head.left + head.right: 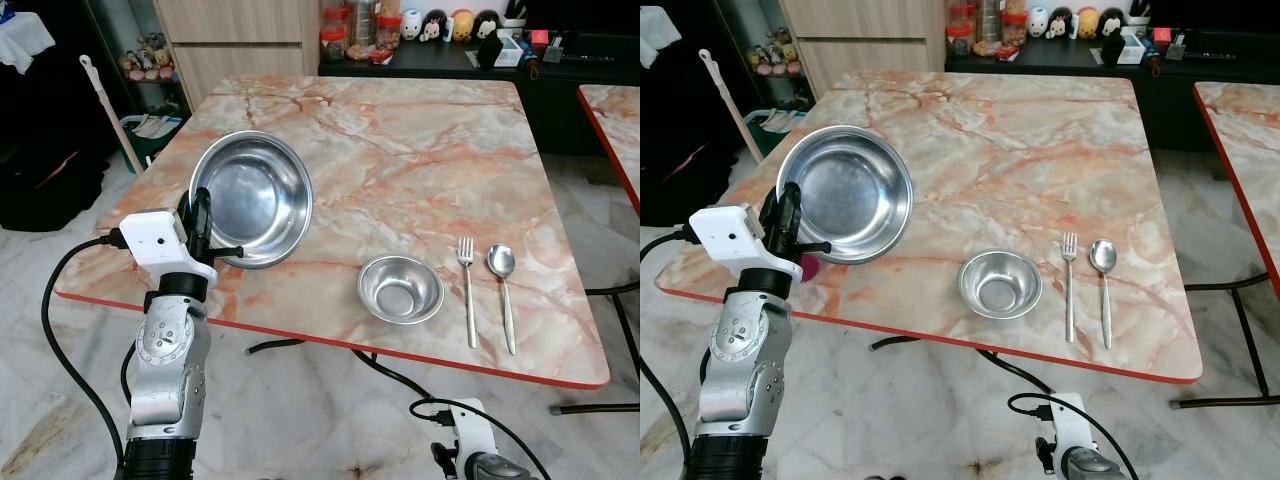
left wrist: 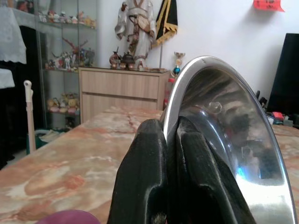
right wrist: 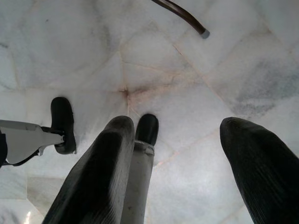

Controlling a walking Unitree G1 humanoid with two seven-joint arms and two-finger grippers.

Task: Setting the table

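Left gripper (image 1: 203, 228): raised at the near left edge of the marble table (image 1: 400, 150), black fingers (image 2: 149, 177) pressed together on the rim of the large steel bowl (image 1: 255, 198).
Large steel bowl: held tilted up on edge, hollow facing the camera, off the tabletop over the near left part of the table.
Right gripper (image 3: 187, 163): hangs low beside the robot, pointed at the white marble floor (image 3: 187, 70); fingers spread well apart, gripping nothing.
Small steel bowl (image 1: 400, 289): upright on the table near the front edge, right of the large bowl and apart from it.
Fork (image 1: 468, 290): flat on the table just right of the small bowl, tines away from the robot.
Spoon (image 1: 504, 293): just right of the fork, parallel to it, bowl end away from the robot, not touching.
Purple object (image 1: 810, 267): small, partly hidden behind the left wrist, possibly resting on the table edge; kind unclear.
Far end: wooden cabinet (image 1: 240, 40) and a dark counter (image 1: 420, 60) with jars and figurines.
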